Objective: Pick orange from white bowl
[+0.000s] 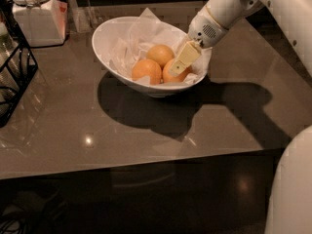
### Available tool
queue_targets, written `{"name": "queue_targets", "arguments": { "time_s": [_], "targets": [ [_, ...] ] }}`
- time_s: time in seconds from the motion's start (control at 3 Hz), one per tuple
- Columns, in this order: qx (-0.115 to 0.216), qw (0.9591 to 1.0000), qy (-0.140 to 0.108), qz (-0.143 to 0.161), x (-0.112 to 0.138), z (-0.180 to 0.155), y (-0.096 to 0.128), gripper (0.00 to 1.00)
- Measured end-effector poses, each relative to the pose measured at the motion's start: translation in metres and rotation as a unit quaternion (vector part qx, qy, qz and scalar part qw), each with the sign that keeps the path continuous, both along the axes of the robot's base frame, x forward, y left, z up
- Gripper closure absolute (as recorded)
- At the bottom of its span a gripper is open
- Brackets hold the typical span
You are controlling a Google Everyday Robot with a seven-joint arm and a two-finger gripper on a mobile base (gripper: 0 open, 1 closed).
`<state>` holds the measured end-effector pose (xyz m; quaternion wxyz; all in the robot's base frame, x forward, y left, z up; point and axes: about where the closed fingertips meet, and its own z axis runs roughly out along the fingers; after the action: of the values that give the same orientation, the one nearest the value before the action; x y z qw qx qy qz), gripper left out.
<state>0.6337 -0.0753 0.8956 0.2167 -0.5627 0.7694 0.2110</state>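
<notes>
Reading front to back: nearest me, the desk (97,145) carries the bowl's shadow. Then the white bowl (105,57), three fruits on crumpled paper (141,33). My gripper (183,60) is down inside at the right, against the rightmost orange (168,75); spread or clamped, I cannot tell. Nothing's lifted, so I judge the pick not yet done. Two neighbouring oranges (146,70) crowd it. Far left, a wire rack (14,82) and lidded jar (36,13) stand close together.
</notes>
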Motion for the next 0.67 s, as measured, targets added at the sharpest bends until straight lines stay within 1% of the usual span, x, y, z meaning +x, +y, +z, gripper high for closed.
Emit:
{"name": "queue_targets", "arguments": {
  "time_s": [0.67],
  "targets": [
    [0.001, 0.9999, 0.004, -0.016, -0.0071, -0.0045, 0.0013, 0.33]
  ]
}}
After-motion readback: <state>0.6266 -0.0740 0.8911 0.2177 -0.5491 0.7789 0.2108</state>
